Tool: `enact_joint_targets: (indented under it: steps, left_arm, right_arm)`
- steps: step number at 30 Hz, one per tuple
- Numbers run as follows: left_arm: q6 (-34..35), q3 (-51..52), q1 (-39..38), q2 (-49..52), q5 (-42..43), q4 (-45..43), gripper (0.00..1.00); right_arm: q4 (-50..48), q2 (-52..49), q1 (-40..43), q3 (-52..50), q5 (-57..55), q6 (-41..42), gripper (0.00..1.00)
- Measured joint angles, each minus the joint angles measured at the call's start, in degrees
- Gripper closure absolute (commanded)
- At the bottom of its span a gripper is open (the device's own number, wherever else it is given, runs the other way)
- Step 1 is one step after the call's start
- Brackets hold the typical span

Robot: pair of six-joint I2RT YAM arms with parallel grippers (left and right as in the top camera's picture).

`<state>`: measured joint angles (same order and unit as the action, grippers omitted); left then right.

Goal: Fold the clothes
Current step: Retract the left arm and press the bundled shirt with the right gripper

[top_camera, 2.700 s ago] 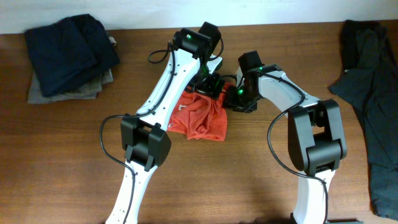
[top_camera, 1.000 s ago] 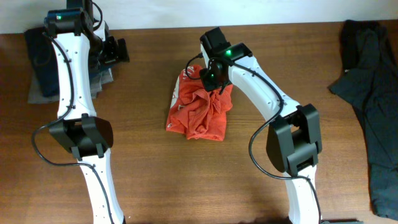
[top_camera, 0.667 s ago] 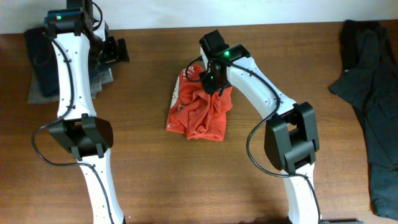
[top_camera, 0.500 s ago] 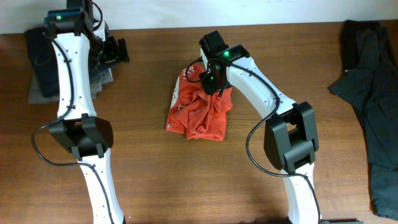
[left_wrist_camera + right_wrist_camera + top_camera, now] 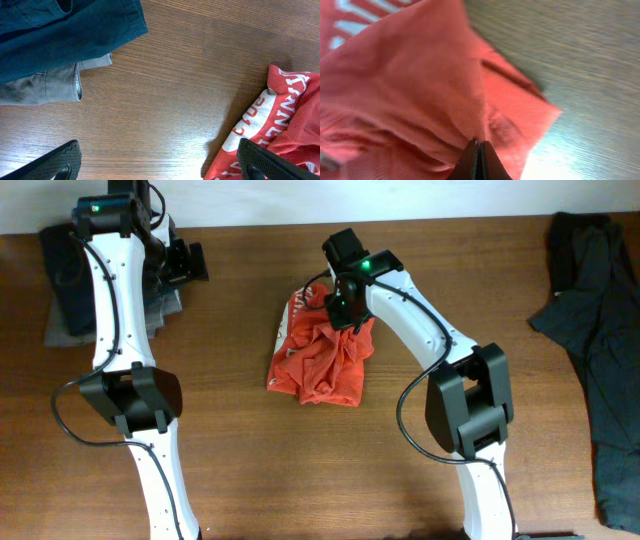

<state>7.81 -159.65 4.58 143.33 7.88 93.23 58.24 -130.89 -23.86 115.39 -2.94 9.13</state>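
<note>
The red-orange T-shirt (image 5: 322, 358) with white lettering lies crumpled at the table's middle. My right gripper (image 5: 345, 308) is at the shirt's far edge, shut on a pinch of its fabric, as the right wrist view (image 5: 476, 146) shows with red cloth (image 5: 420, 85) around the fingertips. My left gripper (image 5: 195, 262) is far left near the folded pile, open and empty. In the left wrist view (image 5: 160, 160) its two fingers are spread wide over bare wood, with the shirt's lettered corner (image 5: 280, 125) at the right.
A folded dark blue garment (image 5: 70, 270) on a grey one (image 5: 60, 330) lies at the back left, also in the left wrist view (image 5: 65, 35). Dark clothes (image 5: 595, 350) lie heaped along the right edge. The table's far edge meets a white wall.
My left arm has swung from the shirt to the far left pile. My right gripper has moved onto the shirt's far edge, taken hold of the fabric and lifted it slightly.
</note>
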Motion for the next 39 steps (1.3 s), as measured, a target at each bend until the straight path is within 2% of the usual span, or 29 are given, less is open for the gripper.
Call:
enact_joint_targets:
  steps: [15,16,17,21,22,25,29,35,39]
  left_arm:
    - [0.0,0.0,0.0,0.1,0.0,0.0,0.01]
    - [0.0,0.0,0.0,0.1,0.0,0.0,0.01]
    - [0.0,0.0,0.0,0.1,0.0,0.0,0.01]
    - [0.0,0.0,0.0,0.1,0.0,0.0,0.01]
    - [0.0,0.0,0.0,0.1,0.0,0.0,0.01]
    - [0.0,0.0,0.0,0.1,0.0,0.2,0.01]
    - [0.0,0.0,0.0,0.1,0.0,0.3,0.01]
    - [0.0,0.0,0.0,0.1,0.0,0.4,0.01]
    - [0.0,0.0,0.0,0.1,0.0,0.4,0.01]
  right_arm:
    - [0.8,0.0,2.1,2.0,-14.5,4.0,0.93]
    - [2.3,0.0,2.1,2.5,-16.2,4.9,0.90]
    - [3.2,0.0,2.1,2.9,-17.5,5.6,0.82]
    - [8.2,0.0,2.7,5.4,-23.7,8.9,0.60]
    - [9.1,0.0,3.1,6.1,-24.6,9.0,0.50]
    - [11.3,0.0,4.4,7.1,-25.5,10.0,0.50]
    - [12.3,0.0,5.7,7.1,-20.0,10.0,0.52]
    - [12.9,0.0,5.8,7.1,1.6,5.6,0.53]
    - [15.3,0.0,5.6,7.2,10.6,4.4,0.53]
